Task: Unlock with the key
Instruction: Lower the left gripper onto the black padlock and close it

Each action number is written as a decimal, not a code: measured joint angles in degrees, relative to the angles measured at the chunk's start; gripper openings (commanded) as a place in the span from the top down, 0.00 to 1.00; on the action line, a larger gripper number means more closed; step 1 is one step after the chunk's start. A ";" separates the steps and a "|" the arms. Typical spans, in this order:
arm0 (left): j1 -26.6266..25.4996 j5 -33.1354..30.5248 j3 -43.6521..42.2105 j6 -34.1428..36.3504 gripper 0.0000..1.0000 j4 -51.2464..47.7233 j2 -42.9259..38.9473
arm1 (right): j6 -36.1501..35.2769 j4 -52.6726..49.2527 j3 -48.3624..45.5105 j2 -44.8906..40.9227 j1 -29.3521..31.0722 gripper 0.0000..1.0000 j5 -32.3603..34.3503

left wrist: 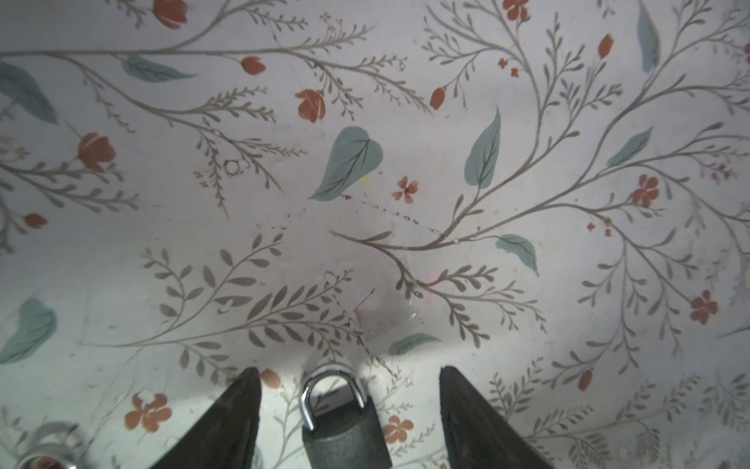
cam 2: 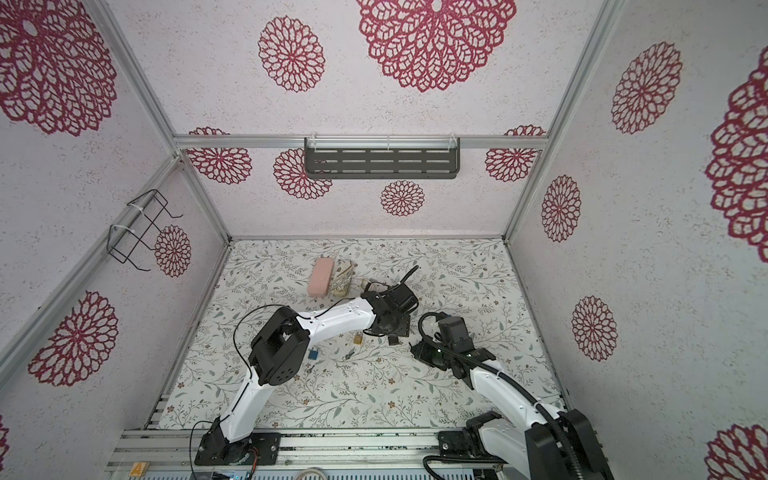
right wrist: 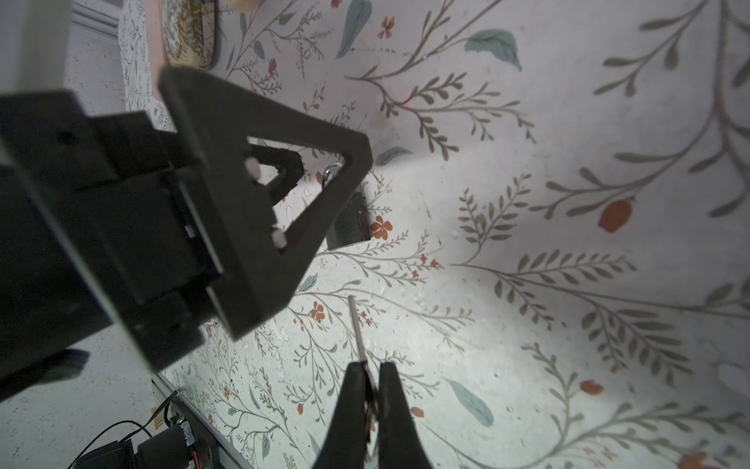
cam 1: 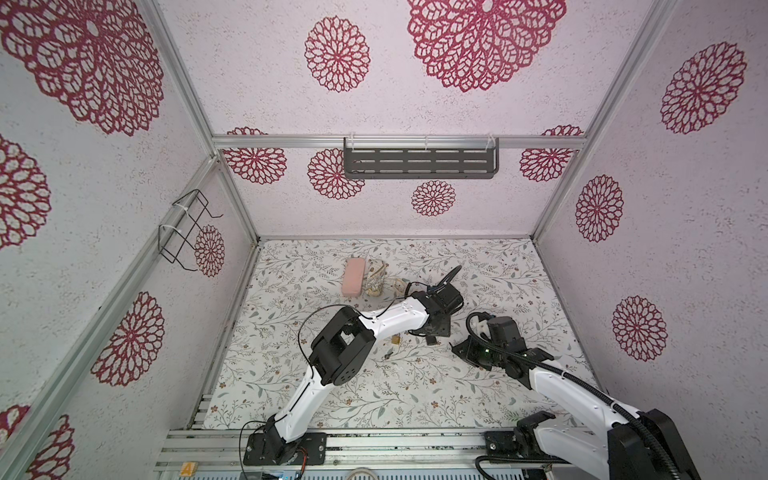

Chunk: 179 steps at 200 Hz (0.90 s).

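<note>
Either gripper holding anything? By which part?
Right gripper pinches the key by its head end, blade sticking out. Left gripper open astride the padlock, gripping nothing.

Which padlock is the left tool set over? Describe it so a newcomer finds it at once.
On the flowered table, look near the middle. There the open left tool straddles a padlock lying on the table. It is dark grey with a silver shackle, unlike the brass padlock and the blue padlock close by.

Bright, even light and bowed edges in both top views; dimmer wrist views, soft shadows, blurred foreground.
</note>
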 measured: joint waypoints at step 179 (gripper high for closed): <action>-1.97 -0.04 -2.03 4.68 0.34 -6.36 -0.76 | 0.02 0.83 0.00 0.17 0.00 1.00 -1.20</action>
